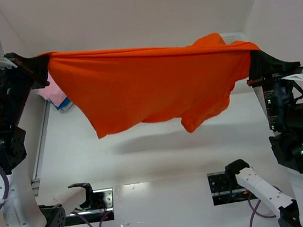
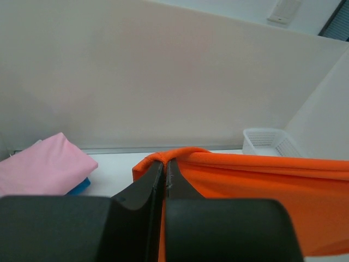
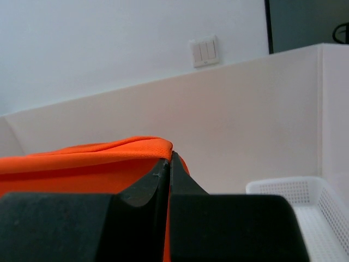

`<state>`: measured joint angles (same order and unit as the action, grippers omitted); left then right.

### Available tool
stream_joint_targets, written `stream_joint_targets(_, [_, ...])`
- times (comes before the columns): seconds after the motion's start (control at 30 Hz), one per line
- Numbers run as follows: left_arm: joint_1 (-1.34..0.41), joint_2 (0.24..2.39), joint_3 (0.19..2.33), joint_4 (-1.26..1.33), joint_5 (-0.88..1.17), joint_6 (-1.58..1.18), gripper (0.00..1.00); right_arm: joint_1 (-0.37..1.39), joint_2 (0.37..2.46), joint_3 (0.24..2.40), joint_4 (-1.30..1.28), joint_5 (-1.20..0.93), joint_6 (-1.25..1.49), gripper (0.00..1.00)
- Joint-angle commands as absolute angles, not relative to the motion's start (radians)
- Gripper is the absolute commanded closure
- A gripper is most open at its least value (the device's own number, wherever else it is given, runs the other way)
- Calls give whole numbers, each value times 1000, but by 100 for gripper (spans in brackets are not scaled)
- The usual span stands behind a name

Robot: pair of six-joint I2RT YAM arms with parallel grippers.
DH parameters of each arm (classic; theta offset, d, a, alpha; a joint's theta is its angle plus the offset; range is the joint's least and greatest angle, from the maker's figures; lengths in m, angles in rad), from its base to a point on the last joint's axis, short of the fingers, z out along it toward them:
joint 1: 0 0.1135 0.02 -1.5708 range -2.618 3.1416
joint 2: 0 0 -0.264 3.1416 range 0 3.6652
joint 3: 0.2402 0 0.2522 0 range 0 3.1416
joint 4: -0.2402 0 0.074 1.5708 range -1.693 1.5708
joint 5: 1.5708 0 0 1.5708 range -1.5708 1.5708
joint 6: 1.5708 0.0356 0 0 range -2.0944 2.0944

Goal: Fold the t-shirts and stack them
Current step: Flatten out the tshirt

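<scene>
High above the white table (image 1: 163,167), I held the orange t-shirt (image 1: 153,85) stretched between my two grippers, its upper edge drawn into a nearly straight line from left to right. My left gripper (image 1: 45,67) was pressed together on the shirt's left corner. In the left wrist view the cloth bunched in a small hump over the tips of the fingers (image 2: 147,185) and ran off to the right as a taut band. My right gripper (image 1: 256,57) was likewise clamped on the opposite corner, and in the right wrist view the orange fabric lay folded over the closed tips, spreading away to the left. Both pairs of jaws pinched fabric with no visible gap between them. From the stretched edge the rest of the shirt hung loose, deepest at a flap dangling right of the middle, with the left part ending slightly higher. None of it touched the table, and its shadow lay on the surface below. Behind my left gripper, at the far left of the table, the pink t-shirt (image 2: 43,166) sat folded on top of the blue t-shirt (image 2: 82,186), of which only a sliver showed. The white mesh basket (image 2: 270,143) stood at the far right corner against the wall, well apart from that pile.
</scene>
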<state>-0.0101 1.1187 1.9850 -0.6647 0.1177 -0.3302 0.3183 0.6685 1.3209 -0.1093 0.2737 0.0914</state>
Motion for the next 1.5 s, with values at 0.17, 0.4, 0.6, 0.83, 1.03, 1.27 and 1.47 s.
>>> stream_joint_targets(0.17, [6,1080,1988,-742,35,-341,100,311,601,1321,-271,290,137,100])
stream_joint_targets(0.4, [6,1104,1987,-805,23,-319,100,311,638,1437,-383,256,186,100])
stream_joint_targets(0.6, [6,1204,1783,-732,5,-339,100,311,716,1280,-379,314,184,100])
stream_joint_targets(0.83, [6,1368,1611,-577,-9,-348,100,311,842,1013,-200,315,270,100])
stream_joint_targets(1.03, [6,1535,1704,-482,-58,-308,100,299,1009,994,-25,325,270,100])
stream_joint_targets(1.27, [6,1710,2063,-526,-32,-288,100,249,1157,1176,93,290,210,100])
stream_joint_targets(1.47, [6,1620,2096,-545,12,-288,100,249,1065,1218,83,290,167,100])
